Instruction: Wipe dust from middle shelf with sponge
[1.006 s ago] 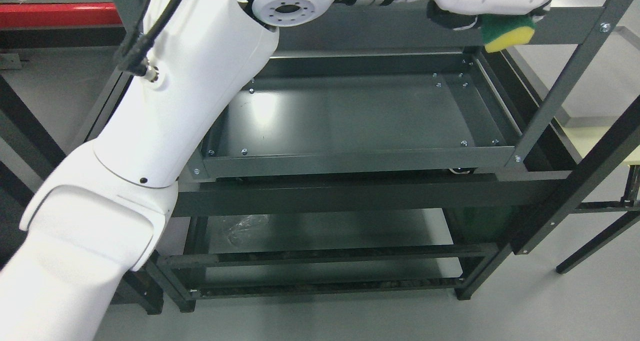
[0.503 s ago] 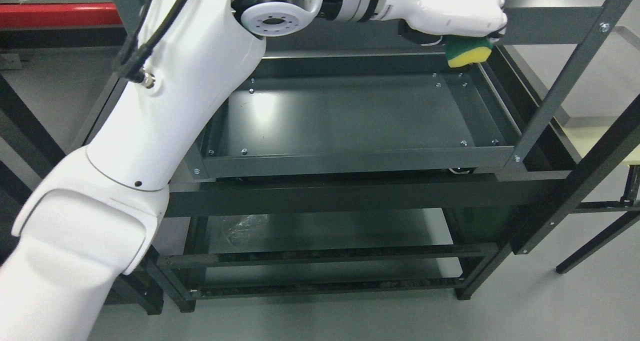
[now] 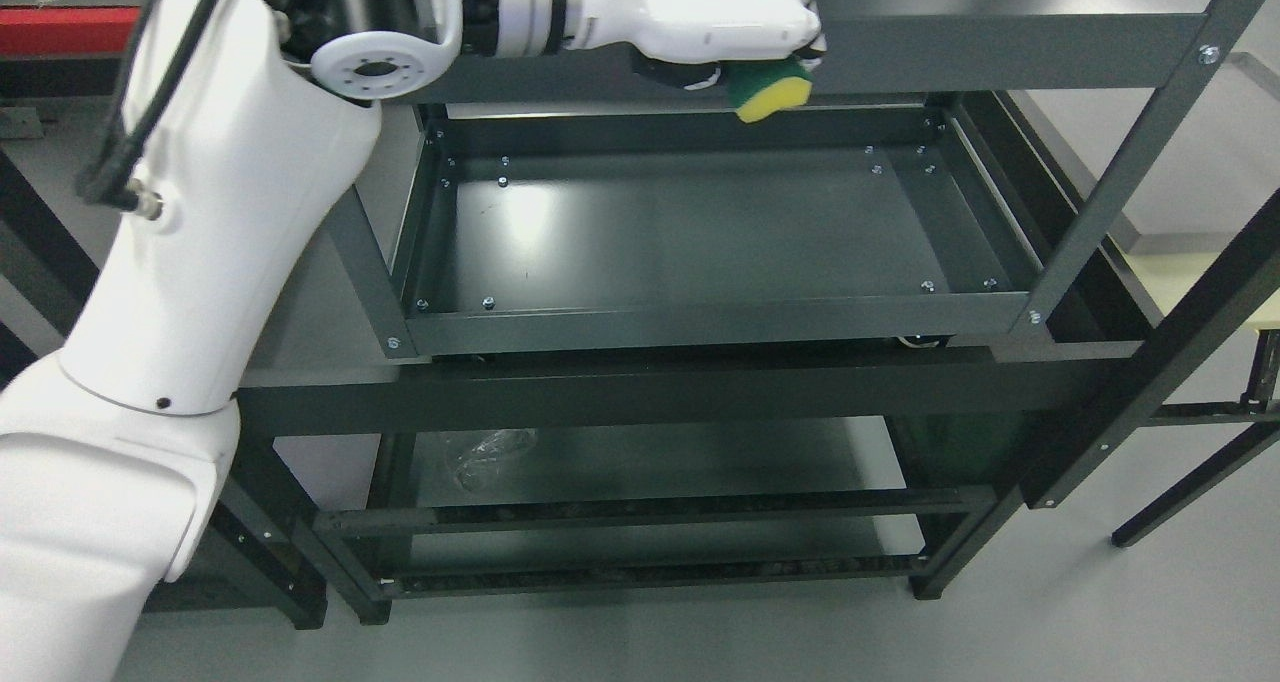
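Left hand [image 3: 705,17]: white, fingered, at the top of the head view, on an arm that rises from the lower left corner and bends across the upper frame. Fingers curled down over a sponge [image 3: 770,97], grasping it from above.

Sponge: green scouring layer uppermost against the palm, yellow foam below; only its lower right end shows under the hand. Held in front of the grey crossbar [image 3: 1000,52] at the top of the rack, above the far edge of the middle shelf [image 3: 700,232], about midway along that edge. Whether it touches the shelf's back wall cannot be told.

Middle shelf: dark grey metal tray with raised rim, screw heads at its corners, a pale glare patch near the far left corner. Nothing lies on its floor.

Lower shelf [image 3: 650,457]: visible beneath the front rail; a crumpled piece of clear plastic [image 3: 490,457] lies near its left end.

Rack uprights: slanted dark posts at the right side, one with a bolt head near the top right corner.

Floor [image 3: 1100,612]: plain grey.
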Motion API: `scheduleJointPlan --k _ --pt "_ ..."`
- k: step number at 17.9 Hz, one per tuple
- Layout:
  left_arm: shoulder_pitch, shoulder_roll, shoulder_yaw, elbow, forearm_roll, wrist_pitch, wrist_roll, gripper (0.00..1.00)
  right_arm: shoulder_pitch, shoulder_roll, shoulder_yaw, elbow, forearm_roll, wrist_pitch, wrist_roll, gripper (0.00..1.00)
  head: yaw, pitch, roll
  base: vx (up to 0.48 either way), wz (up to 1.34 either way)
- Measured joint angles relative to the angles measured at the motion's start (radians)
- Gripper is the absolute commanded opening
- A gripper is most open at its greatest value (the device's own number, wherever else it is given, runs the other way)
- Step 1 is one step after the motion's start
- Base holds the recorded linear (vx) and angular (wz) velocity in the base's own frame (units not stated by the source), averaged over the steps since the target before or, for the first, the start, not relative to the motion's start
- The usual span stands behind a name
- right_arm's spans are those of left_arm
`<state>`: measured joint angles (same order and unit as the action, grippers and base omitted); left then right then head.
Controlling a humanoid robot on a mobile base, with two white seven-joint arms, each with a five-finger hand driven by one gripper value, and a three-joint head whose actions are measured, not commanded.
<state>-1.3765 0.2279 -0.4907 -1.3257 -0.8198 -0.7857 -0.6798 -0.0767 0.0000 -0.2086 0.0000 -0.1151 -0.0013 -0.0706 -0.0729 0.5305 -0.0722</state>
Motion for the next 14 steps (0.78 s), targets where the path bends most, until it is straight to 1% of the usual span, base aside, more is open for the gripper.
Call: scheduleJointPlan --k 4,9,12,14 --pt "0.040 0.101 0.067 -0.030 0.069 0.000 -0.030 0.03 0.000 0.000 0.000 0.000 0.000 0.000 -0.001 1.00 0.0000 0.000 0.000 0.000 0.01" --pt "0.075 0.237 0.121 -0.067 0.173 0.000 -0.039 0.03 0.000 0.000 0.000 0.000 0.000 0.000 -0.001 1.00 0.0000 0.000 0.000 0.000 0.00" --pt "0.086 0.281 0.139 -0.082 0.202 0.000 -0.039 0.03 0.000 0.000 0.000 0.000 0.000 0.000 -0.001 1.00 0.0000 0.000 0.000 0.000 0.00" --pt "0.086 0.283 0.149 -0.089 0.207 0.000 -0.039 0.02 0.000 0.000 0.000 0.000 0.000 0.000 -0.001 1.00 0.0000 0.000 0.000 0.000 0.00"
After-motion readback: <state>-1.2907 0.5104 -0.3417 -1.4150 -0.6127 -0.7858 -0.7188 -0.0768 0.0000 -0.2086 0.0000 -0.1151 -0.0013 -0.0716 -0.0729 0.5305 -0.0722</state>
